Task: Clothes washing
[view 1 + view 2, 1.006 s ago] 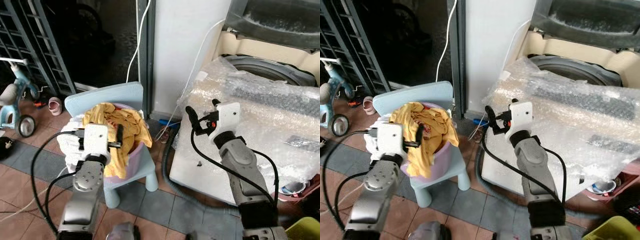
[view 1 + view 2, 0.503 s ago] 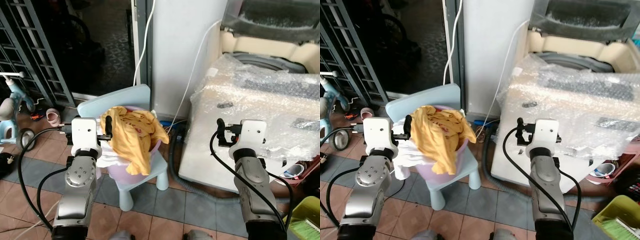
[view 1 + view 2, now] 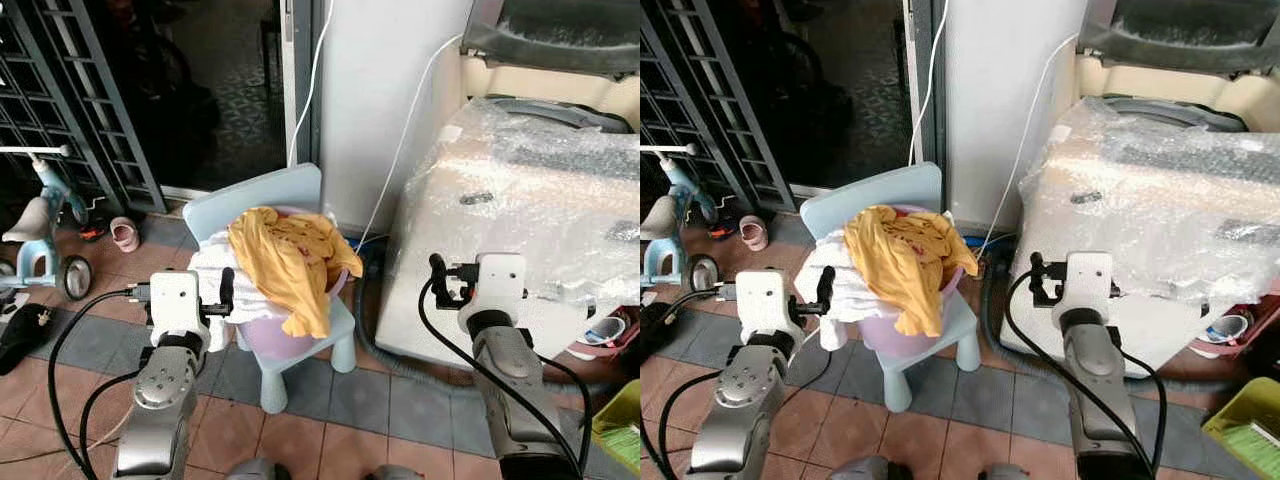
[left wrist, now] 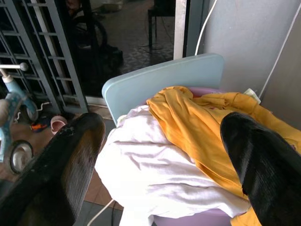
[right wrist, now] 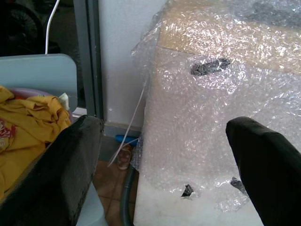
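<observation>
A: What's at nine o'clock?
B: A tricycle by the dark grille. Nearer, the left hand is released, fingers spread and empty, facing the laundry.
A: And the laundry?
B: At centre: a yellow garment and white cloth heaped in a lilac basin on a pale blue chair.
A: At three o'clock?
B: The right hand, also released, faces the bubble-wrapped washing machine, lid up.

Both silver arms raised forward, elbows bent, wrists level. Left tool has its black fingers spread wide, holding nothing. Right tool likewise looks open and empty, though head views barely show it.
</observation>
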`<state>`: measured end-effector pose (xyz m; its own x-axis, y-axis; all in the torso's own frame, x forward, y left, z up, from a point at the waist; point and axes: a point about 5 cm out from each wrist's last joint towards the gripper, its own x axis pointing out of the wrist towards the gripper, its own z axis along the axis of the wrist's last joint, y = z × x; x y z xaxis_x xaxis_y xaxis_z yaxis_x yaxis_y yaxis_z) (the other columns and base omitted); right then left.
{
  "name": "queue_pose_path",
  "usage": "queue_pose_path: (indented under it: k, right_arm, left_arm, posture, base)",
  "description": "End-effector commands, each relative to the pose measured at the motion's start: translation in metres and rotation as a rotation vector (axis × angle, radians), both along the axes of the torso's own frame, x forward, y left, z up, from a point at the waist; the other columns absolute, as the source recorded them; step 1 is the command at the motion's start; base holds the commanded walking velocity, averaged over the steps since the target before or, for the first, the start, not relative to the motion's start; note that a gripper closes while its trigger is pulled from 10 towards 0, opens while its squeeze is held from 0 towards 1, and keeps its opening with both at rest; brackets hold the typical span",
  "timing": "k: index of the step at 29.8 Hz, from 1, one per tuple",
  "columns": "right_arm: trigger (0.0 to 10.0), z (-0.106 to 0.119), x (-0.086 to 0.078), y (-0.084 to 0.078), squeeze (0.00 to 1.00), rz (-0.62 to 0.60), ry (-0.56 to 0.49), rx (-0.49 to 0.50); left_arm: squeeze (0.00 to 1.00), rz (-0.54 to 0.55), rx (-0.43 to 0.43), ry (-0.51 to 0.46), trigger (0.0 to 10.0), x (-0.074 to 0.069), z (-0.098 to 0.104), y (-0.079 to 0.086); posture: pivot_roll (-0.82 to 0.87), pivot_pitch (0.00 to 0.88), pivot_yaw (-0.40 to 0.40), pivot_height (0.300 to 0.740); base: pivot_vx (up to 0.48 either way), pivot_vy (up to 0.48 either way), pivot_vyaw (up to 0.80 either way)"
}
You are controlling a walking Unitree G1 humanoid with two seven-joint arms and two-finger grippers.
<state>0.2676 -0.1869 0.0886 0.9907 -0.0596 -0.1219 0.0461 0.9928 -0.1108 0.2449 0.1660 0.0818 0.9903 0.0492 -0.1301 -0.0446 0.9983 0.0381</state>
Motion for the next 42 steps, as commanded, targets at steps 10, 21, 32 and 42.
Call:
queue_pose_path:
  k: [10,21,32,42]
  right_arm:
    - [10.0,0.008,0.007,-0.003,0.00,0.016,-0.012,-0.006]
    - [10.0,0.010,0.012,-0.001,0.00,0.028,-0.020,0.006]
    - [10.0,0.012,0.016,0.002,0.00,0.063,-0.021,0.014]
    - [10.0,0.013,0.015,0.009,0.00,0.116,-0.030,-0.004]
  left_arm:
    - [0.00,0.005,0.026,-0.010,10.0,0.005,0.006,-0.003]
    - [0.00,-0.004,0.026,0.002,10.0,0.008,0.006,-0.005]
    - [0.00,-0.001,0.025,0.015,10.0,0.009,0.005,-0.004]
    - [0.00,0.007,0.029,0.019,10.0,0.009,0.005,-0.004]
  posture:
    - [-0.03,0.000,-0.005,0.740]
    - [-0.04,0.000,-0.003,0.740]
    - [-0.04,0.000,-0.001,0.740]
    - [-0.04,0.007,-0.002,0.740]
  base:
    - [0.000,0.000,0.46]
    - [0.000,0.000,0.51]
    - [0.000,0.000,0.00]
    - [0.000,-0.128,0.00]
